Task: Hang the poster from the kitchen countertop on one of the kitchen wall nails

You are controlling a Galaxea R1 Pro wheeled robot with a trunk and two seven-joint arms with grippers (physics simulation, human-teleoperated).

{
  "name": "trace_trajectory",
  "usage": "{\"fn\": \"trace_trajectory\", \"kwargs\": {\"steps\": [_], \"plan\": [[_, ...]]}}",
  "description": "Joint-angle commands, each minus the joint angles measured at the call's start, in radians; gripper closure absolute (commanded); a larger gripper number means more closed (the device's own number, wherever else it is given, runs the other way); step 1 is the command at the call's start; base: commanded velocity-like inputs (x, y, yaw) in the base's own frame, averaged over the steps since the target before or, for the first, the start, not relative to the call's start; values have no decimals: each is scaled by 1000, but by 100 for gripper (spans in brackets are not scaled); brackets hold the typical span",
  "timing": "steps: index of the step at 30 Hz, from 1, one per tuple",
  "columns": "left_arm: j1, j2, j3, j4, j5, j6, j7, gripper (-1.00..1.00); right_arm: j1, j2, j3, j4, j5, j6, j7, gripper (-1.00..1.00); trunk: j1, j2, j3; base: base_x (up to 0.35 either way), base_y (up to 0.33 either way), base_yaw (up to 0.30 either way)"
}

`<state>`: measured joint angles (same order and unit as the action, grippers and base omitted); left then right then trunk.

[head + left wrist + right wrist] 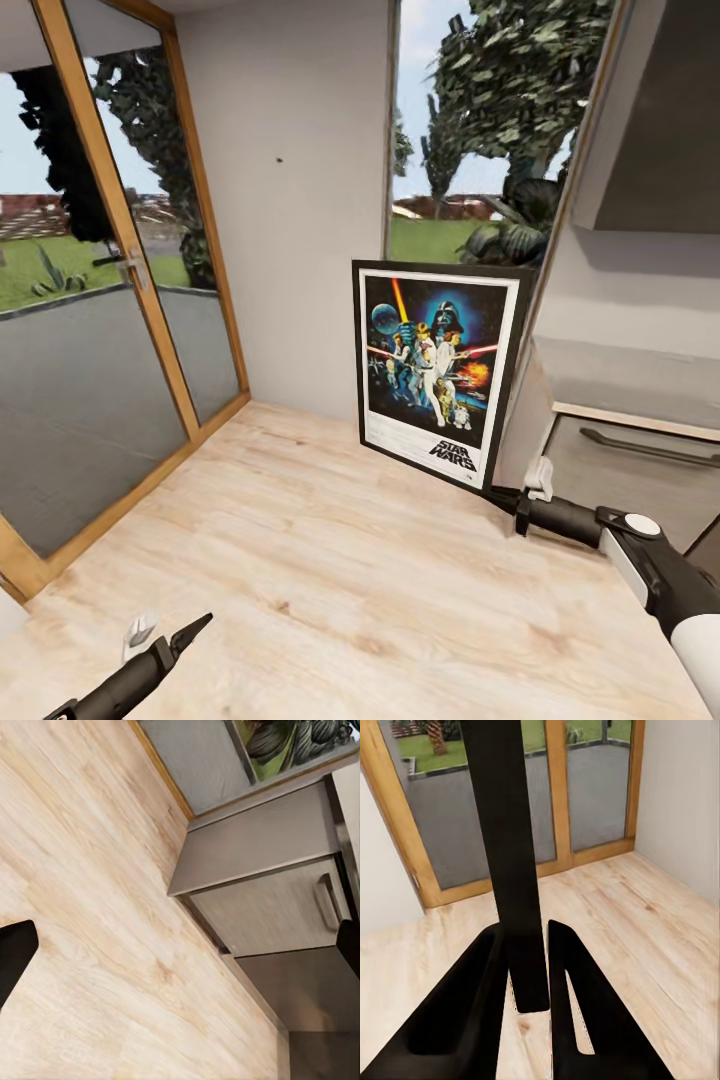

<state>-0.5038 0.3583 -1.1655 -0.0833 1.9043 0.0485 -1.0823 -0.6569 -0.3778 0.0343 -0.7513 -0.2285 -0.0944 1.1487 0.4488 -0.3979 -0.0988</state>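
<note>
The right gripper (500, 493) is clamping the poster (437, 368) by its lower corner, upright above the wood floor (330, 560); left gripper (165, 632) state indeterminate.

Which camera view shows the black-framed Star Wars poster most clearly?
The head view: the black-framed Star Wars poster shows its whole colourful front, held upright by the right gripper at its lower corner. The right wrist view shows its dark edge between the fingers. The left wrist view gives floor and cabinets.

The poster (436, 372) (black frame, white border, Star Wars artwork) stands upright at frame centre-right; a wall nail (279, 158) sits upper left of it.
</note>
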Motion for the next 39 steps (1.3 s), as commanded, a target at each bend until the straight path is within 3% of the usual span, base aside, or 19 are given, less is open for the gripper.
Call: {"fn": "trace_trajectory", "kwargs": {"steps": [1, 31, 39], "plan": [[-1, 1, -8, -1, 10, 5, -2, -100, -1, -1, 4, 1, -5, -7, 2, 100, 1, -2, -2, 344, 1, 0], [-1, 13, -8, -1, 10, 7, -3, -100, -1, -1, 4, 1, -5, -7, 2, 100, 1, -2, -2, 344, 4, 0], [-1, 13, -8, -1, 10, 35, -2, -100, -1, -1, 5, 1, -5, -7, 2, 100, 1, -2, -2, 344, 123, 0]]}}
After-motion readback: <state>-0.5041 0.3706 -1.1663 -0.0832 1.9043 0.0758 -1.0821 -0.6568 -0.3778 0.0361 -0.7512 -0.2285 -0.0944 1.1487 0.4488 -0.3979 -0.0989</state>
